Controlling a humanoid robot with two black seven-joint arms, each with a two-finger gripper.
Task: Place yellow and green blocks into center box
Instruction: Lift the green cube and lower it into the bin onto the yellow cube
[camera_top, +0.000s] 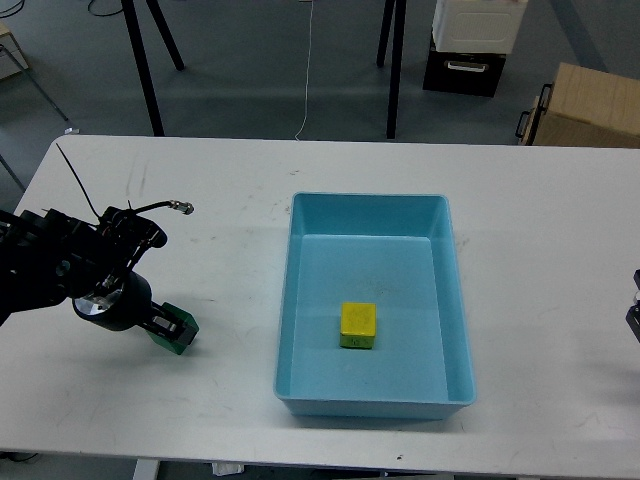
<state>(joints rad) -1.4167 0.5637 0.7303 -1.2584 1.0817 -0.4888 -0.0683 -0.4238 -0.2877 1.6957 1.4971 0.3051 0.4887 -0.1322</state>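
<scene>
A yellow block (359, 325) lies inside the light blue box (300, 300) at the table's center. A green block (175, 331) is held tilted between the fingers of my left gripper (172, 327), slightly above the white table, left of the box. The left arm comes in from the left edge. Only a small dark part of my right arm (634, 312) shows at the right edge; its gripper is out of view.
The white table (230, 200) carries only the box and the block. A thin cable (160, 207) sticks out from my left wrist. Beyond the far edge stand black stand legs (395, 70), a cardboard box (585, 105) and a dark crate (462, 70).
</scene>
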